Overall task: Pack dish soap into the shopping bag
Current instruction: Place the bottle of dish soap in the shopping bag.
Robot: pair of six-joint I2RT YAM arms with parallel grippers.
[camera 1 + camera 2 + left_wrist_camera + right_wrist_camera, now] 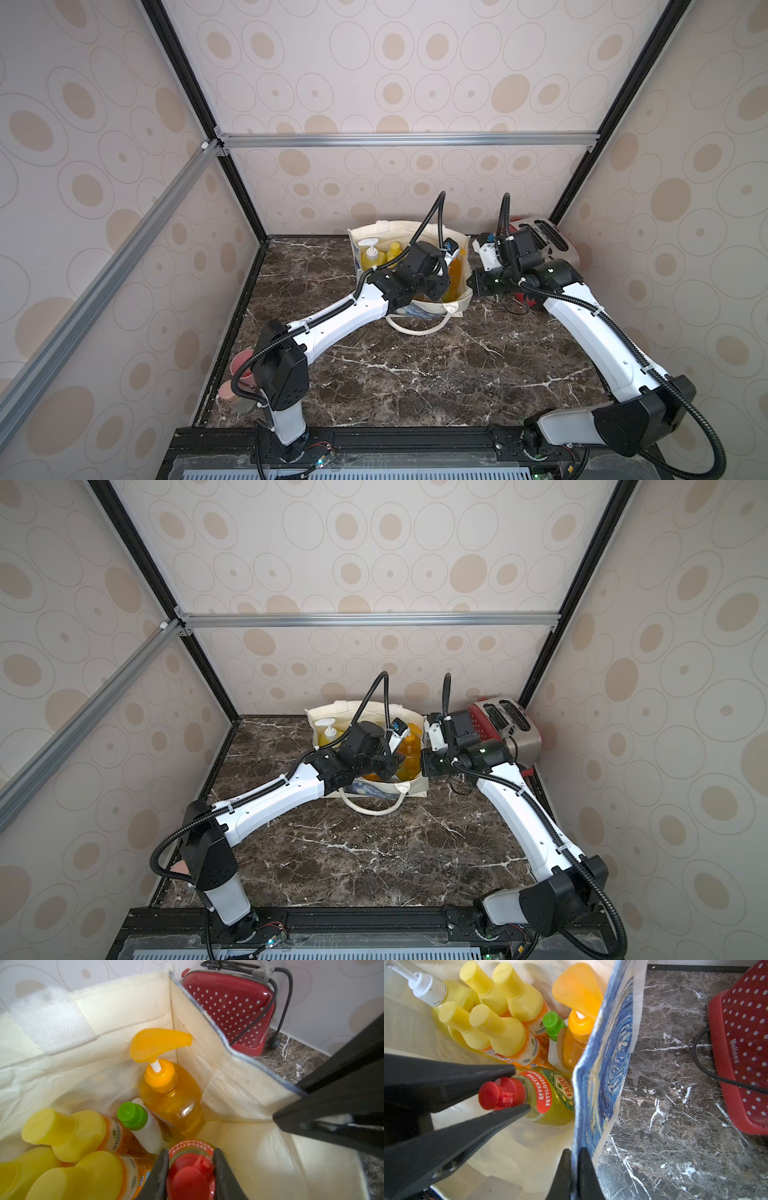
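The left gripper (191,1152) clamped the yellow-green bottle (554,1097) by its red cap, long axis pointing down into the shopping bag (608,1047). The right gripper (575,1157) pinched its wall.

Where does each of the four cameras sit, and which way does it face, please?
Top views: high above the robot's bases, looking down and forward over the marble table; both show the left arm and right arm.
Left wrist: over the shopping bag, looking down into it; the left gripper clamps the red-capped bottle.
Right wrist: at the bag's edge, looking down; the right gripper pinches the bag wall.
Shared: both wrist views show that bottle, the opposite gripper and the toaster.
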